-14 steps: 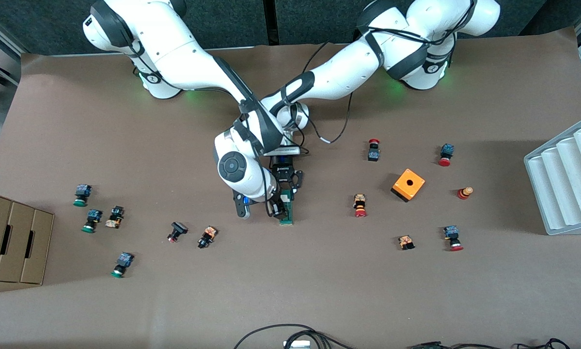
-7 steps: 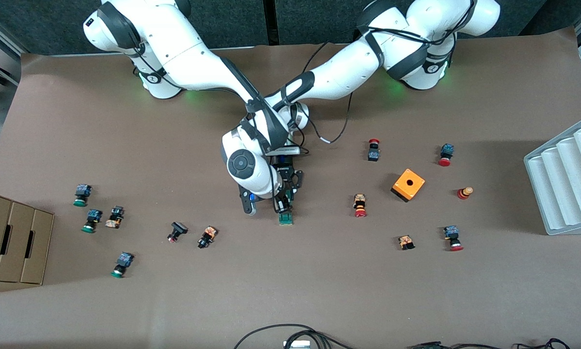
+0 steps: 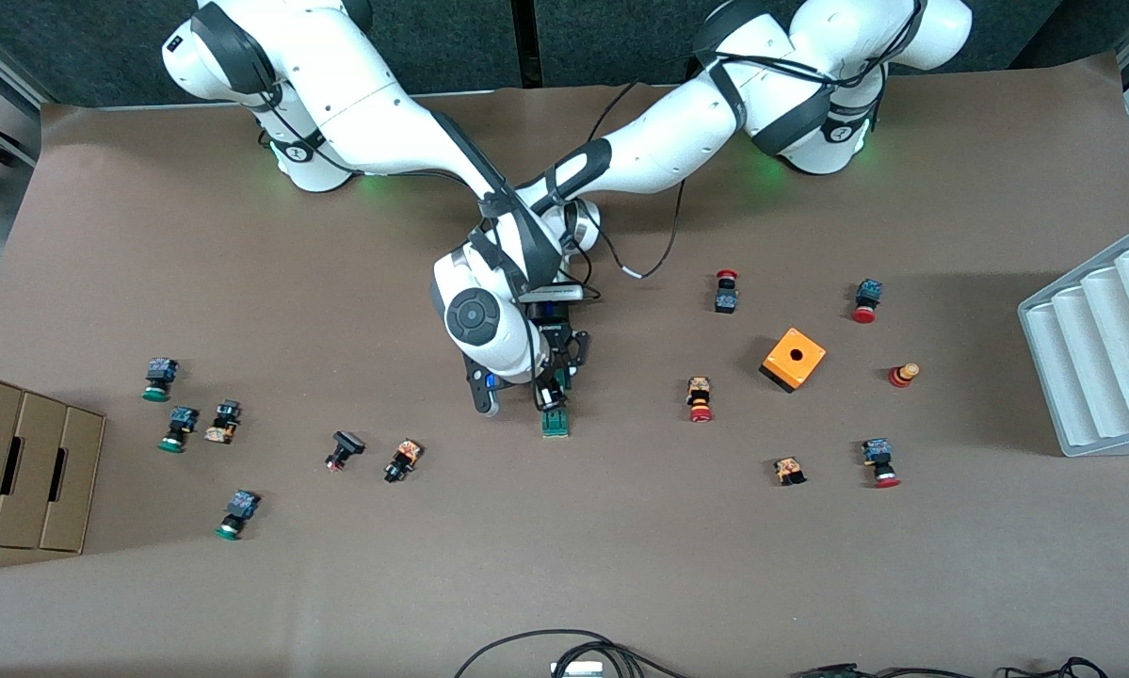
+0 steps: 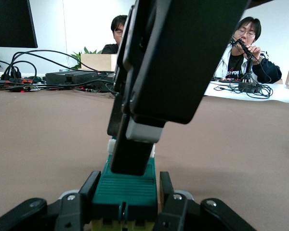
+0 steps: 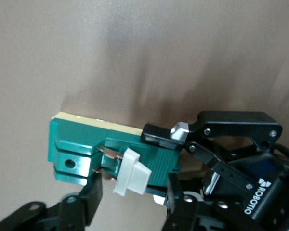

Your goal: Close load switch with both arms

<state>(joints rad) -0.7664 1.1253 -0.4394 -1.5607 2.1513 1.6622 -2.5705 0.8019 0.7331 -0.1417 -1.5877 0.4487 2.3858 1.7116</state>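
The load switch is a dark-green block lying mid-table; only its end nearer the front camera shows under the two hands. My left gripper is shut on the switch's other end, and the green body sits tight between its black fingers. My right gripper hangs low over the switch. In the right wrist view its fingers straddle the white sliding piece with a gap on each side. The left gripper also shows there, clamped on the block.
Small red and green-capped push-buttons lie scattered toward both ends of the table. An orange cube stands toward the left arm's end, with a white ribbed tray at that edge. A cardboard box sits at the right arm's end. Cables lie at the near edge.
My right arm has moved lower over the switch, covering most of the block. Its fingers have drawn closer together. The left arm has held still.
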